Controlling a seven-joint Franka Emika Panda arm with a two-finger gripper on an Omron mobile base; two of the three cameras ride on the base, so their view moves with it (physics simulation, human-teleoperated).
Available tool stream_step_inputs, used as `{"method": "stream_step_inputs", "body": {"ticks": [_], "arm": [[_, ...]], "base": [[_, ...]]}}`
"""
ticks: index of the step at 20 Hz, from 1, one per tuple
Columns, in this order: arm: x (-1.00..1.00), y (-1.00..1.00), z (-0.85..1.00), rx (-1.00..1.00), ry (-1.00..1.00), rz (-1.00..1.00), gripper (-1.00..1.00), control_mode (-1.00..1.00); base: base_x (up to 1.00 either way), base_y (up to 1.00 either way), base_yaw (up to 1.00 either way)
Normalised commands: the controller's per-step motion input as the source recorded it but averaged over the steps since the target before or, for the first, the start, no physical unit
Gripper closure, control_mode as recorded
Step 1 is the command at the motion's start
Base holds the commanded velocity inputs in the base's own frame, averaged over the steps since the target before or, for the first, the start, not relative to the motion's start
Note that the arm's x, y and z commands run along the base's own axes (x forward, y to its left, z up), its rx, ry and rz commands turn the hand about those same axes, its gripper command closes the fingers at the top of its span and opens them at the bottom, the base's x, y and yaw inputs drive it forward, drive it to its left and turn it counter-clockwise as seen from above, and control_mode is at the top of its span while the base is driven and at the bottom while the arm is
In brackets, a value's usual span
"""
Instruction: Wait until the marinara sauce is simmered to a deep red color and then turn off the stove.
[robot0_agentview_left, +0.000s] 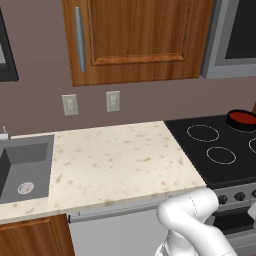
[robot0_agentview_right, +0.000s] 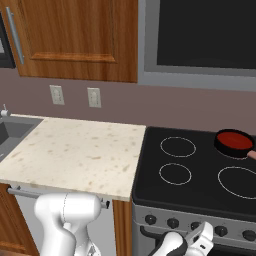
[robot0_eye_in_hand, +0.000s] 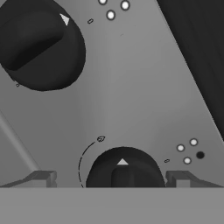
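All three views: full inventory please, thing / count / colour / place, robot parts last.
sauce: 1, deep red, in pan
pan: 1, black, stove's back right burner
stove: 1, black top, grey front, right of counter
knobs: several, dark, stove front; one sits between the fingertips
counter: 1, beige speckled, between sink and stove
sink: 1, grey, left end
outlets: 2, white, back wall
cabinet: 1, wood, above counter
microwave: 1, grey, dark door, above stove
gripper: 1, open, at stove front, straddling a knob
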Motion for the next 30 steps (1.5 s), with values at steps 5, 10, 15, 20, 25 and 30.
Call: {"method": "stream_step_inputs", "body": {"ticks": [5, 10, 15, 20, 25, 30], "arm": [[0.0, 0.0, 0.0, 0.0, 0.0, 0.0, -1.0, -1.0], [0.0, 0.0, 0.0, 0.0, 0.0, 0.0, -1.0, -1.0], [0.0, 0.0, 0.0, 0.0, 0.0, 0.0, -1.0, -1.0], [0.0, 0.0, 0.0, 0.0, 0.0, 0.0, -1.0, -1.0], [0.0, 0.0, 0.0, 0.0, 0.0, 0.0, -1.0, -1.0], [0.0, 0.0, 0.0, 0.0, 0.0, 0.0, -1.0, -1.0]], "base": [[0.0, 0.0, 0.0], [0.0, 0.0, 0.0], [0.0, 0.0, 0.0], [0.0, 0.0, 0.0], [0.0, 0.0, 0.0], [0.0, 0.0, 0.0]]}}
